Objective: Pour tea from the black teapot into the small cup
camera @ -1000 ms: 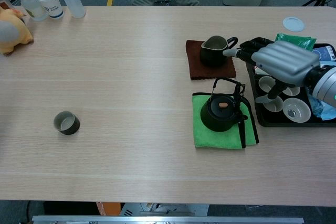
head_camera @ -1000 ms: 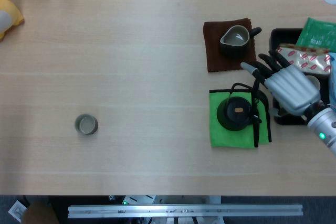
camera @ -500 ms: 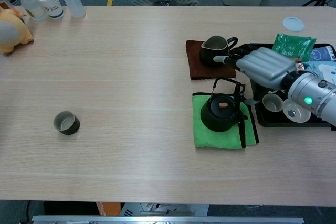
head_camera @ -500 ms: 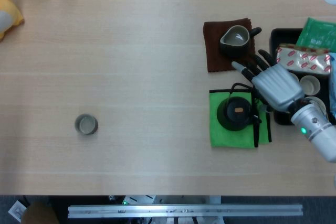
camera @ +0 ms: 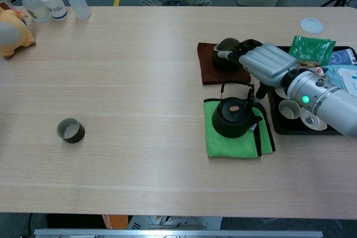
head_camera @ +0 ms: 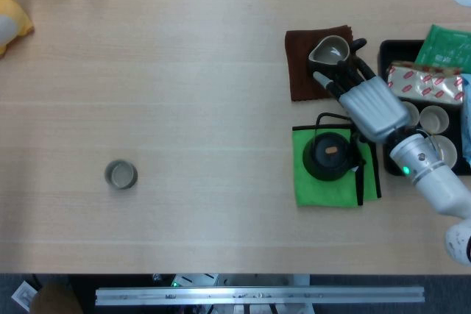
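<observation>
Black teapot (head_camera: 329,156) is seen right of centre in the head view, seated on a green cloth (head_camera: 324,189), handle arched upright. Right hand (head_camera: 366,102) is positioned just above and right of the teapot, palm down, fingers (head_camera: 329,87) stretched out and slightly spread, tips over the edge of a dark pitcher (head_camera: 330,53) on a brown cloth (head_camera: 299,71). Nothing is held; contact with the teapot handle cannot be told. In the chest view the same hand (camera: 269,63) is shown hanging over the pitcher side. Small cup (head_camera: 121,175) is placed far off at lower left of the frame, well apart from the teapot. A black tray (head_camera: 384,55) with white cups (head_camera: 434,118) and packets is seen at the right edge. Left hand is not seen in either view.
</observation>
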You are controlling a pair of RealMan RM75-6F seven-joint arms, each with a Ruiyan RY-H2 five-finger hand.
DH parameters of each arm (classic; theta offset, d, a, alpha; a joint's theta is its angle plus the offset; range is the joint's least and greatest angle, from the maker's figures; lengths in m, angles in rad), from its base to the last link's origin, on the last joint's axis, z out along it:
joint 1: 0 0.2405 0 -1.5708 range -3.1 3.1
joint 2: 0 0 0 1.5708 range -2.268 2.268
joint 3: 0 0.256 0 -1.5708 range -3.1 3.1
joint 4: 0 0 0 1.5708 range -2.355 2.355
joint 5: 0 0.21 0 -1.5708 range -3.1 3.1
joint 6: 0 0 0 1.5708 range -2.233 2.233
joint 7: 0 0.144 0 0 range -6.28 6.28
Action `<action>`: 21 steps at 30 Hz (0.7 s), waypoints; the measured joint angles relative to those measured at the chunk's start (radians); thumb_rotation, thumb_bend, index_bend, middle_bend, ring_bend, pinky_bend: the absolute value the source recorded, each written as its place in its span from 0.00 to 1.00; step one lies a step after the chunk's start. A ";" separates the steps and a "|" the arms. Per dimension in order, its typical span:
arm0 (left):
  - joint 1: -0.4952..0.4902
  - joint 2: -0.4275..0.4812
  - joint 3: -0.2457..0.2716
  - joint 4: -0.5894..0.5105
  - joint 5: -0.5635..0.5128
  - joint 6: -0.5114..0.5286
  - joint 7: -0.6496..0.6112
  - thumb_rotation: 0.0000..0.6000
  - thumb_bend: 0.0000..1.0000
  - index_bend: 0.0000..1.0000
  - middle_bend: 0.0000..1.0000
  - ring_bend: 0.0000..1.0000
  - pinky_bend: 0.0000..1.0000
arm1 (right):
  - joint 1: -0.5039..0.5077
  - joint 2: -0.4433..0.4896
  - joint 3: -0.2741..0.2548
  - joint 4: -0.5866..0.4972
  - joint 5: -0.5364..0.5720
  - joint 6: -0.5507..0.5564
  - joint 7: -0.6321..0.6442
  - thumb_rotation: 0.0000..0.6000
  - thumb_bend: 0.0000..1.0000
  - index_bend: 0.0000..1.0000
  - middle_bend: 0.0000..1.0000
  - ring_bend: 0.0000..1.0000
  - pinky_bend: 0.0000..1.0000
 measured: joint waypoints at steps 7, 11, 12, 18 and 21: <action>0.001 0.002 -0.002 0.002 -0.006 -0.001 -0.001 1.00 0.28 0.23 0.32 0.28 0.21 | 0.029 -0.035 0.019 0.049 0.026 0.001 -0.003 1.00 0.00 0.04 0.14 0.00 0.05; 0.002 0.005 -0.002 -0.001 -0.006 0.001 -0.002 1.00 0.28 0.23 0.32 0.28 0.21 | 0.046 -0.037 0.023 0.055 0.043 -0.014 -0.004 1.00 0.00 0.04 0.14 0.00 0.05; 0.003 0.005 -0.002 -0.001 -0.005 0.001 -0.003 1.00 0.28 0.23 0.32 0.28 0.21 | 0.047 -0.031 0.022 0.048 0.044 -0.016 -0.005 1.00 0.00 0.04 0.14 0.00 0.05; 0.001 0.005 -0.002 -0.002 -0.005 -0.003 0.000 1.00 0.28 0.23 0.32 0.28 0.21 | 0.049 0.067 0.005 -0.051 0.058 -0.044 0.003 1.00 0.00 0.04 0.14 0.00 0.05; -0.002 0.001 -0.001 -0.004 0.000 -0.005 0.005 1.00 0.28 0.23 0.31 0.28 0.21 | 0.051 0.149 -0.003 -0.126 0.068 -0.073 0.026 1.00 0.00 0.04 0.14 0.00 0.05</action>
